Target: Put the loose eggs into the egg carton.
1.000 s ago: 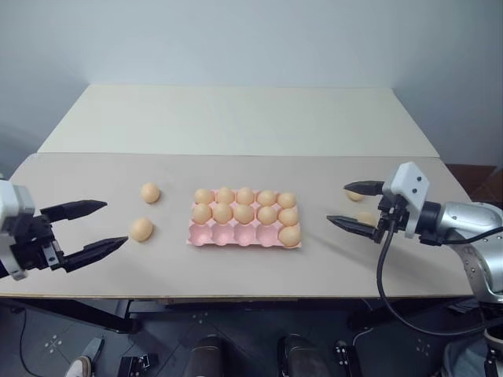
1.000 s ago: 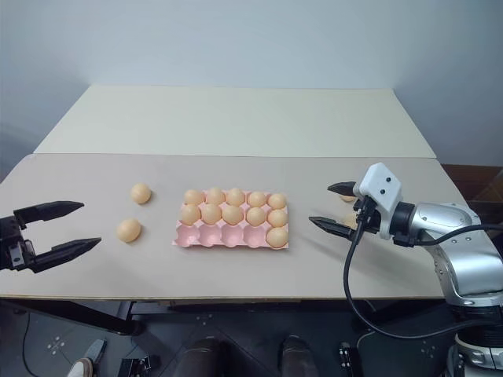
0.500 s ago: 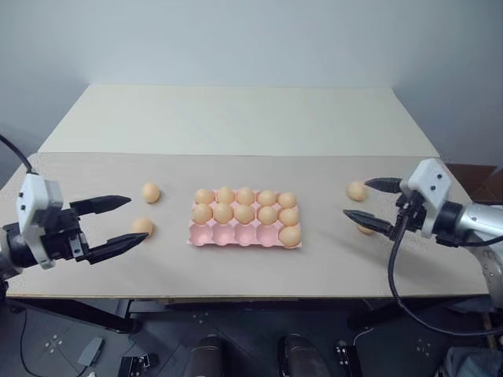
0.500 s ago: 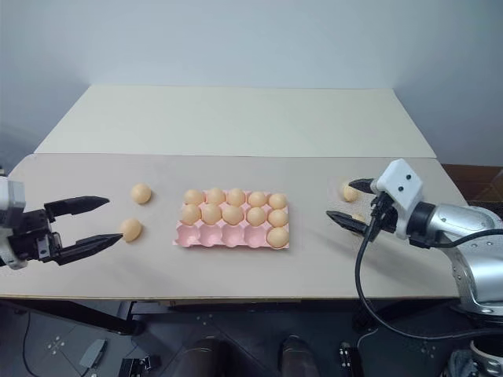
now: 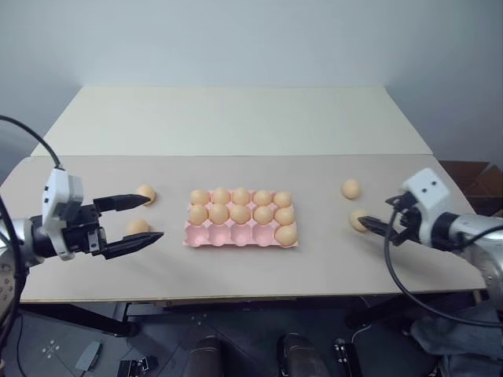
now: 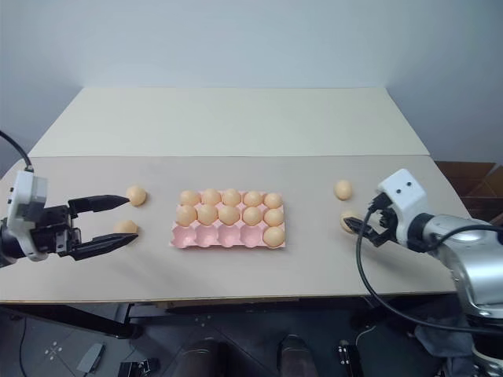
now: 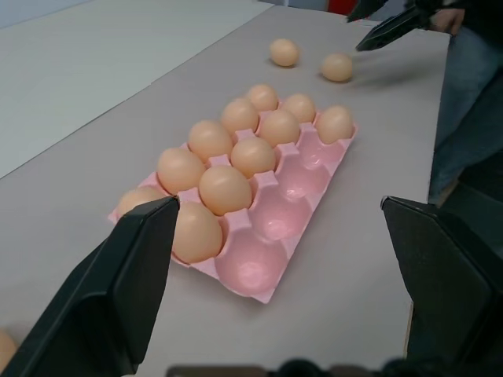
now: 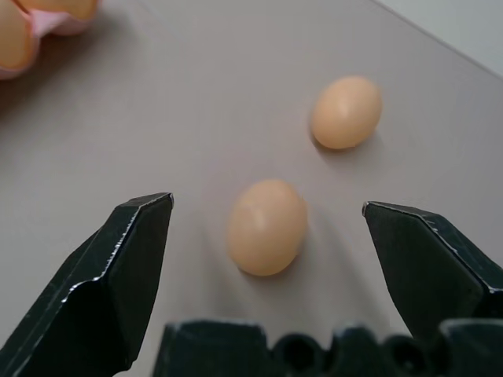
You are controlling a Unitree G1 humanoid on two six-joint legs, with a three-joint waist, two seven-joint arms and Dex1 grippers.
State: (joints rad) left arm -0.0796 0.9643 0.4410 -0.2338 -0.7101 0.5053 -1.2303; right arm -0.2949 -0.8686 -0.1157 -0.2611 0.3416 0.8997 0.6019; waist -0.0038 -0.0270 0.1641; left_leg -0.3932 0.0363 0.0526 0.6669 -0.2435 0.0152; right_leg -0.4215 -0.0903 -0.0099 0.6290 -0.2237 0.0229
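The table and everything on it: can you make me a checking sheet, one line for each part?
Surface: beige table, a paler table behind it.
Job's things: pink carton holds eleven eggs, four front cups empty. Four loose eggs: two at left, two at right.
Clutter: nothing seen.
Grippers: left gripper open, its fingers above the table with no egg between them; right gripper open, the nearer right egg between its fingers, not touching.
Cables: black cable loops under the right arm.
Surroundings: plain wall, dark floor.

Left gripper point(image 5: 134, 220), right gripper point(image 8: 267, 236): jaws wide
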